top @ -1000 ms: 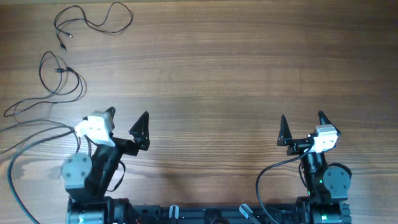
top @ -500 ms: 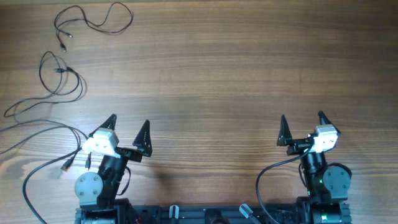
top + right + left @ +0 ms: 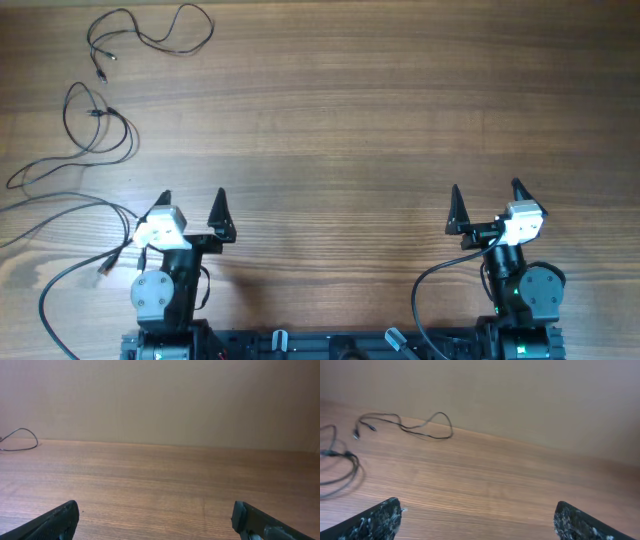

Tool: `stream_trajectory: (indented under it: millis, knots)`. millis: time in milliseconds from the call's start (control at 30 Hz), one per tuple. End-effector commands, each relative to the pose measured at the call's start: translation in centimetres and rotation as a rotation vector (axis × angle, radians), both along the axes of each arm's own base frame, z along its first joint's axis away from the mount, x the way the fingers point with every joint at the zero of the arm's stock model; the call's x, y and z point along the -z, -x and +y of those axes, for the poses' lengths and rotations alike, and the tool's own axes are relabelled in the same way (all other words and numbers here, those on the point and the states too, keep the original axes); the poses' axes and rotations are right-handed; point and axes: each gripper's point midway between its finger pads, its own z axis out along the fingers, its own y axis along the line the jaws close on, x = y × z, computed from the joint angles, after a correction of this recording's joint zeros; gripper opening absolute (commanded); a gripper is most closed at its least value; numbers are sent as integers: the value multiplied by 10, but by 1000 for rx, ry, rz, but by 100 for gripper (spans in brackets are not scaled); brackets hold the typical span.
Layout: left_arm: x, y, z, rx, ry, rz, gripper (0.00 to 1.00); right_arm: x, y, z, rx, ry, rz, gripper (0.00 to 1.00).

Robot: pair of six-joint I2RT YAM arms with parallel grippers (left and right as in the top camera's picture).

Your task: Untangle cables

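Black cables lie in loose loops at the far-left corner of the wooden table, with one thin strand farthest back. The left gripper and right gripper sit near the front edge — jaws spread wide, empty — only the right one well apart from the cables.

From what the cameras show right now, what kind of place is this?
Probably a robot test bench indoors: a wooden table with a plain beige wall behind it, two arms at its near edge with left claw and right claw open, and thin black cables lying loose.
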Motion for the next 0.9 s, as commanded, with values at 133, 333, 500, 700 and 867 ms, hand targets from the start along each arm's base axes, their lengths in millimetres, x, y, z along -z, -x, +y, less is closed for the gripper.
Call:
stream_trajectory:
  millis: [133, 333, 500, 700, 867]
  knots:
    - [1, 1, 27, -153, -159, 1, 100, -2, 0, -3, 18, 12, -12, 100]
    - [2, 1, 22, -121, -228, 4, 100, -2, 0, -3, 18, 12, -12, 100]
    - [3, 0, 15, -83, -238, 4, 100, -2, 0, -3, 18, 12, -12, 100]
    - [3, 0, 11, -58, -214, 3, 100, -2, 0, -3, 18, 12, -12, 100]
    - [3, 0, 12, -66, -206, 3, 100, -2, 0, -3, 18, 12, -12, 100]
